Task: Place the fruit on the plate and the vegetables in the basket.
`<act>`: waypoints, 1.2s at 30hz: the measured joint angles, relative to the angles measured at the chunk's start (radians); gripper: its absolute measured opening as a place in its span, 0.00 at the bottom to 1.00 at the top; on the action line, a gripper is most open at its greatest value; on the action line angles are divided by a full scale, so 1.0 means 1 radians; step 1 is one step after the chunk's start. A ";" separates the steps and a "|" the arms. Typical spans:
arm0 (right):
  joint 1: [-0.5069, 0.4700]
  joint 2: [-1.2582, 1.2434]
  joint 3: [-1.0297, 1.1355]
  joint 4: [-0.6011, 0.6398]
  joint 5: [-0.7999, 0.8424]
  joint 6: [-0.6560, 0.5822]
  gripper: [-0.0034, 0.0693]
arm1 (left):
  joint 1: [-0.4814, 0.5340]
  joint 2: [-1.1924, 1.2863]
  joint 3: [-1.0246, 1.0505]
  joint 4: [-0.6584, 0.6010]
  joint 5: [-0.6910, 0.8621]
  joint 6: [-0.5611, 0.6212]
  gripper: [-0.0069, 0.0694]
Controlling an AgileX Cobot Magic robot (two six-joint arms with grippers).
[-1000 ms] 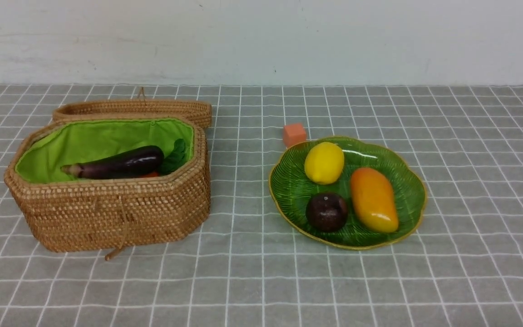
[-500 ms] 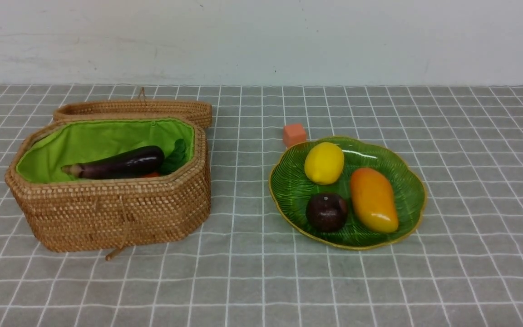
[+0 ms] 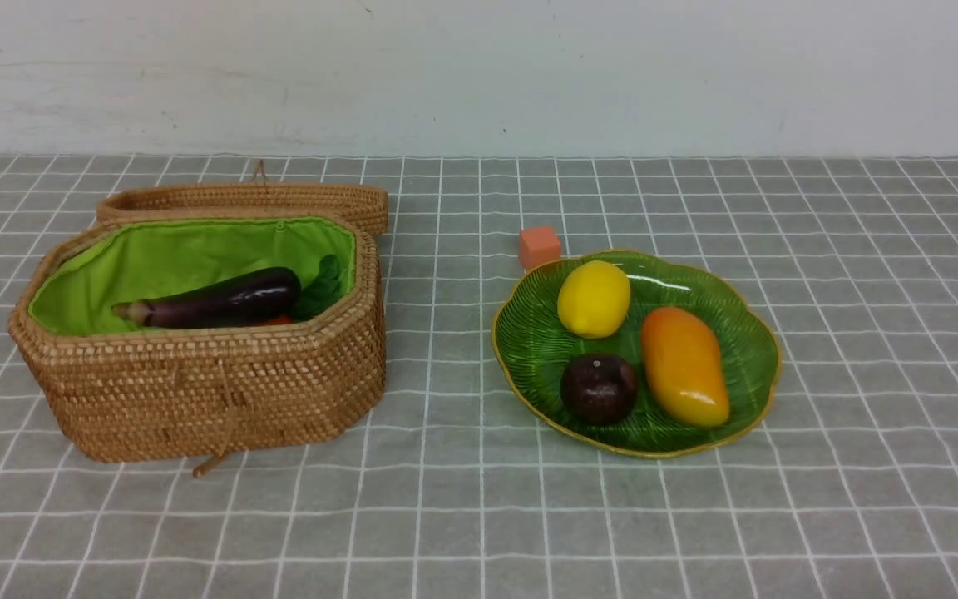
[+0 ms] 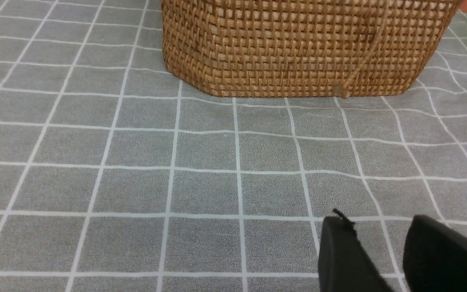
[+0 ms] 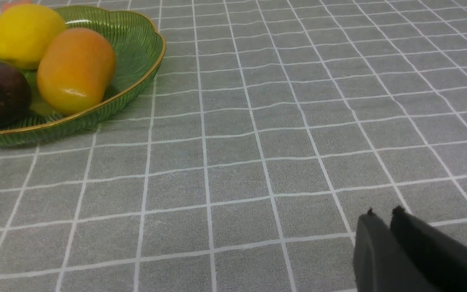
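The green plate holds all the fruit: a yellow lemon, an orange-yellow mango and a dark plum. In the open wicker basket lies the purple eggplant, with green leaves and a bit of orange carrot beside it; the radish is hidden. Neither arm shows in the front view. My left gripper hovers open and empty over the cloth, short of the basket. My right gripper is shut and empty, well clear of the plate.
A small orange cube sits on the cloth just behind the plate. The basket's lid lies folded back behind it. A grey checked cloth covers the table, and a white wall runs along the back.
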 joint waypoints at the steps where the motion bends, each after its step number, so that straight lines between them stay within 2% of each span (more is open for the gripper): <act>1: 0.000 0.000 0.000 0.000 0.000 0.000 0.13 | 0.000 0.000 0.000 0.000 0.000 0.000 0.39; 36: 0.000 0.000 0.000 0.001 0.000 0.003 0.19 | 0.000 0.000 0.000 0.000 -0.002 0.000 0.40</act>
